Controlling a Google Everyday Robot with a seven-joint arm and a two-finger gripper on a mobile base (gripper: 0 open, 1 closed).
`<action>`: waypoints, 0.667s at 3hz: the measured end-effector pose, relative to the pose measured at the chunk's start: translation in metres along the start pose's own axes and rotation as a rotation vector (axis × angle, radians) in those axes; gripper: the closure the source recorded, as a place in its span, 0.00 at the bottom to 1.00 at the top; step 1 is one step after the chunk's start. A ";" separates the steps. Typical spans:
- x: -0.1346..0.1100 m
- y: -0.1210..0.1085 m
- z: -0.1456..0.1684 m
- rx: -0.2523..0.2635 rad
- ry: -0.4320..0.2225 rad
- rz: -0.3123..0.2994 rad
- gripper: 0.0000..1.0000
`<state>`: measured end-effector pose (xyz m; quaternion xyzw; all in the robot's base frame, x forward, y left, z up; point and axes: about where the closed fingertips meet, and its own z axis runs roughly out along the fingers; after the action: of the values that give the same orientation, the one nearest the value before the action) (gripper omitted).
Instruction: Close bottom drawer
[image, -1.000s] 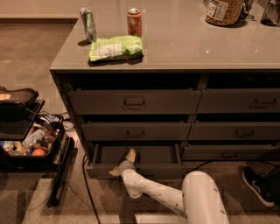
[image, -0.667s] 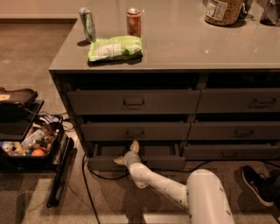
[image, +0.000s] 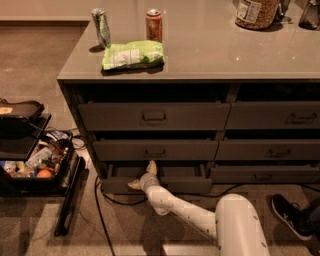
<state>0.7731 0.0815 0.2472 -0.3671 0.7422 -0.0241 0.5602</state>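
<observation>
claw (image: 142, 175) at bottom drawer (image: 185, 186), pushed further in

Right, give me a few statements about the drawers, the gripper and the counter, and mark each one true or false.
1. The bottom drawer is fully shut. False: it sticks out from the cabinet front, partly open.
2. The gripper is at the bottom drawer's front, left of its middle. True.
3. A silver can and a red can stand upright on the counter. True.
4. The green bag lies on the floor. False: it lies on the counter, in front of the two cans.
5. The gripper holds the red can. False: the red can stands alone on the counter, far above the gripper.
</observation>
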 end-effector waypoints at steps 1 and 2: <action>0.008 -0.005 -0.016 0.004 -0.008 0.091 0.00; 0.017 -0.012 -0.043 0.035 -0.006 0.162 0.00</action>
<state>0.7411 0.0464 0.2547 -0.2959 0.7673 0.0095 0.5688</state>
